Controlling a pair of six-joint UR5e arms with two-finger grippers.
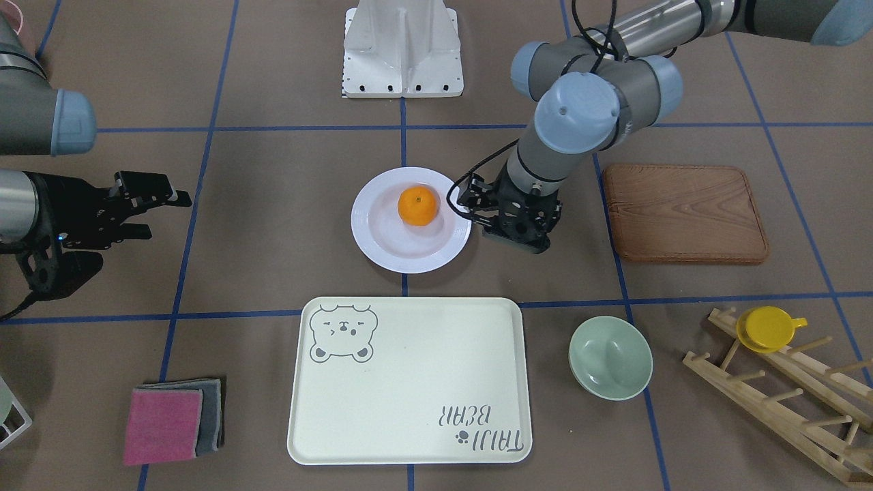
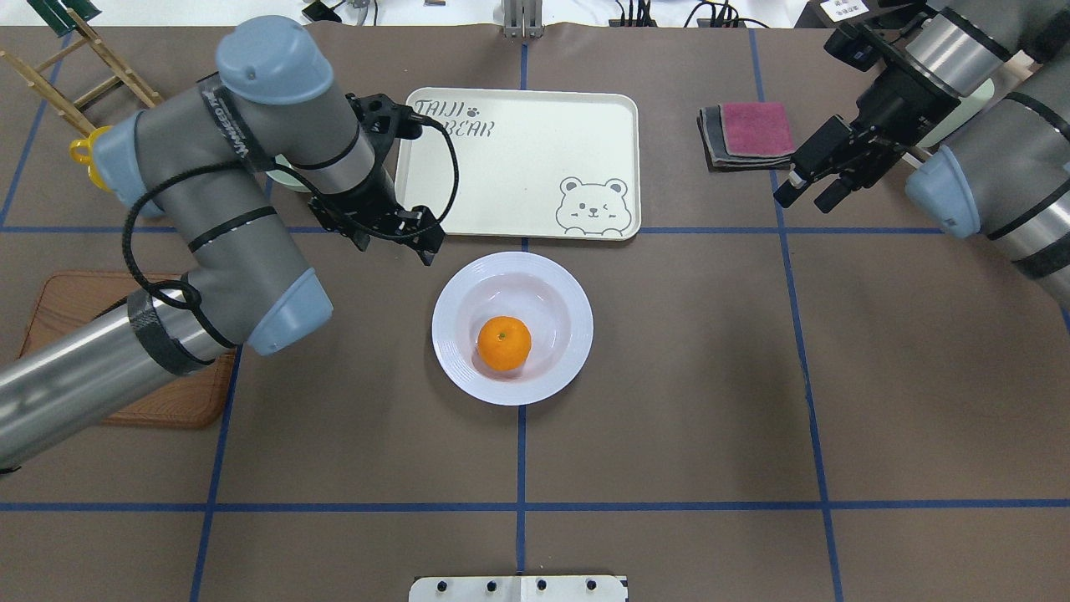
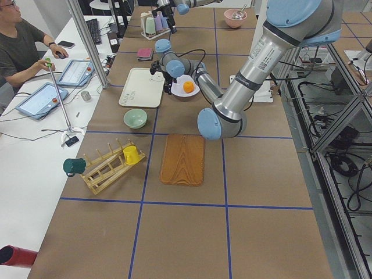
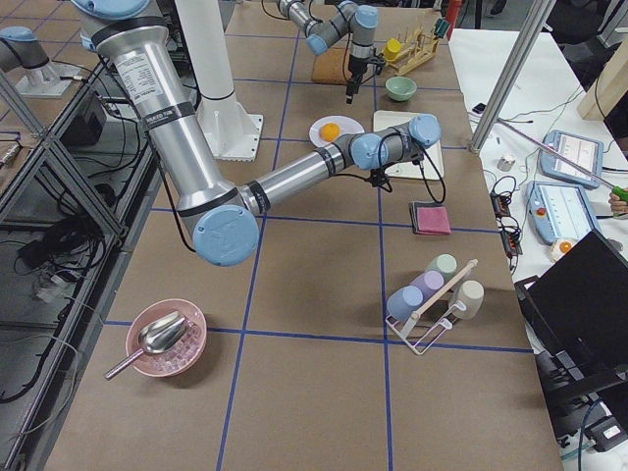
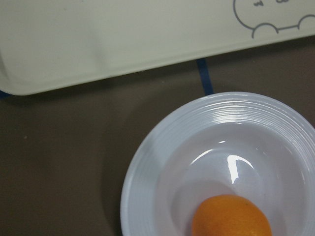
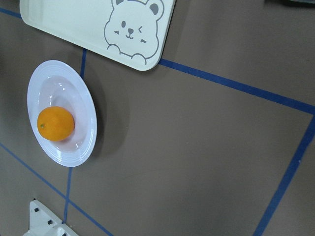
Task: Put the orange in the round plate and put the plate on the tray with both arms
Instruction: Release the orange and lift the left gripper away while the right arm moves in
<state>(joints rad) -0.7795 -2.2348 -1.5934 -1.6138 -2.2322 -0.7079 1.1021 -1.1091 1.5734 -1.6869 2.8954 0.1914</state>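
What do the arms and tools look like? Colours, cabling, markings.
The left arm and right arm are alike: silver tube links, grey joint housings, round light-blue caps. A black cable loops along the left arm, held by black bands, and runs to the left tool. One grey link carries white lettering, unreadable. The left tool and right tool are black, with two fingers each.

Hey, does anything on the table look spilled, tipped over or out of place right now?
Nothing stands out. The orange sits in the round plate, which lies flat on the table beside the tray, not yet on it. No spills or damage visible.
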